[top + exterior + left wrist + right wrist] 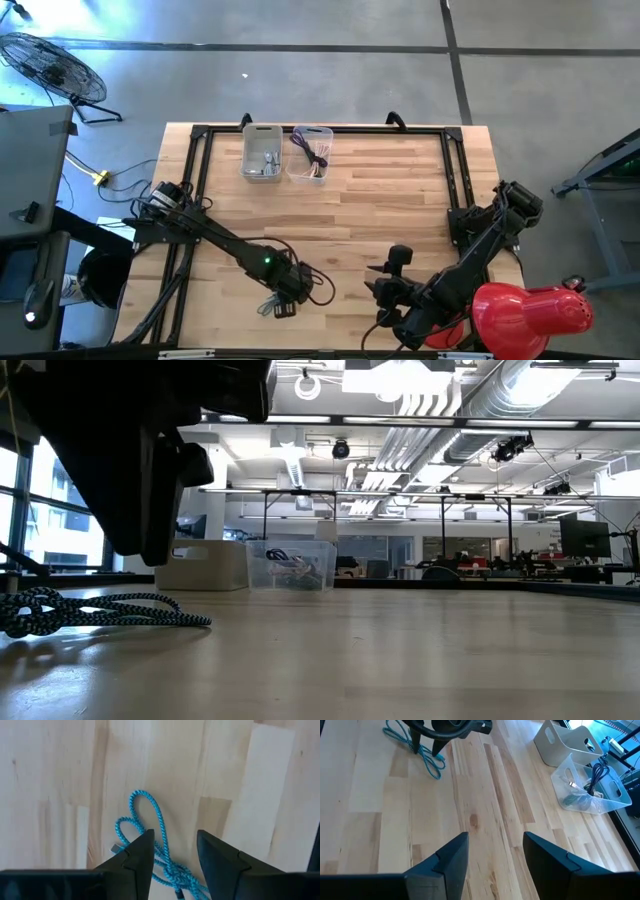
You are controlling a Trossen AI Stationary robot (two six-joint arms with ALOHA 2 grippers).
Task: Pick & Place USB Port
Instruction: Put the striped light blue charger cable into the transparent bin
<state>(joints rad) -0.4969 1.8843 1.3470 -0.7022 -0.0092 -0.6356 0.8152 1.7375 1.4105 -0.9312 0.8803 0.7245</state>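
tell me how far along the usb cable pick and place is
Done: the clear bin already holds dark cables. In hand: the left gripper is open, straddling the blue braided cable that lies on the table, not yet gripped. Left: close, lift, carry to a bin. The right gripper waits open at the near edge.

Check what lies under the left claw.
Under the open left claw lies a coiled blue cable on the wooden table. Part of the coil is covered by the fingers, so its plug ends are unclear.

Overhead, table-level and two wrist views, sharing the table [400, 200].
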